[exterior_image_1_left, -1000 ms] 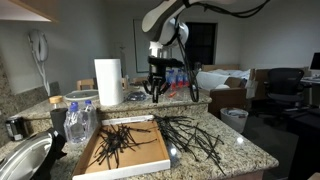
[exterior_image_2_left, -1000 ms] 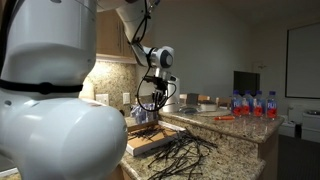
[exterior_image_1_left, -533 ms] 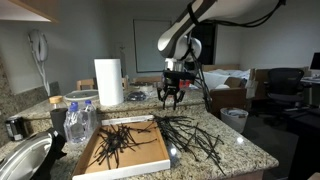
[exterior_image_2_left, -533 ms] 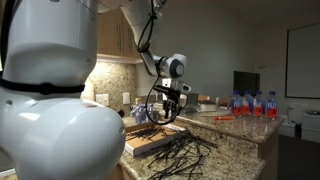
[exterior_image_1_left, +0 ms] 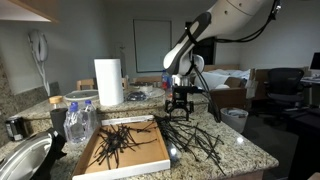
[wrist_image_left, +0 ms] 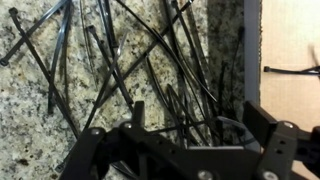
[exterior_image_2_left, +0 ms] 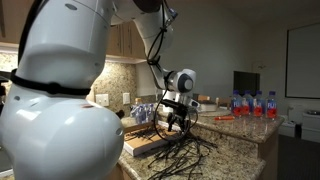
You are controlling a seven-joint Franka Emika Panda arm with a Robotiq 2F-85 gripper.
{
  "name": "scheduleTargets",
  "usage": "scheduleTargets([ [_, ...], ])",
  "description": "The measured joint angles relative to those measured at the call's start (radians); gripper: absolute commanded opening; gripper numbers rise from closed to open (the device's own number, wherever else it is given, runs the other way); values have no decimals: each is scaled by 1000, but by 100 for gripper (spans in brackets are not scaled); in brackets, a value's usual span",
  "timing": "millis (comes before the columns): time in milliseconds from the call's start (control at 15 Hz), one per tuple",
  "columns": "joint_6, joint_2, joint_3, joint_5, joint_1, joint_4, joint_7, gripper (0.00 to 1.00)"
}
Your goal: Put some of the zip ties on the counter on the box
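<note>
Zip ties (exterior_image_1_left: pixel 196 140) sprawl on counter (exterior_image_1_left: pixel 243 152) beneath spread claw (exterior_image_1_left: pixel 180 113).

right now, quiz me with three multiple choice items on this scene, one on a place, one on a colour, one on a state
1. Where does the gripper hang? A) above the loose zip ties on the counter B) above the box C) above the paper towel roll
2. Zip tie colour? A) white B) black C) red
3. Gripper state? A) shut on a zip tie B) shut, empty C) open
1 A, in an exterior view it is over the counter pile, not over the box; 2 B, all black on the granite; 3 C, the wrist view shows its fingers wide apart.
</note>
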Motion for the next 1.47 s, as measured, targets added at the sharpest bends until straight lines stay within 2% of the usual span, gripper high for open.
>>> scheduleTargets([
  [267,60,71,-3,-20,1,-11,-49,100],
  [667,261,166,0,-79,6,-19,-57,100],
  [1000,365,171,15,-91,13,5,-57,100],
  [1467,381,202,16,-92,21,66,-57,100],
])
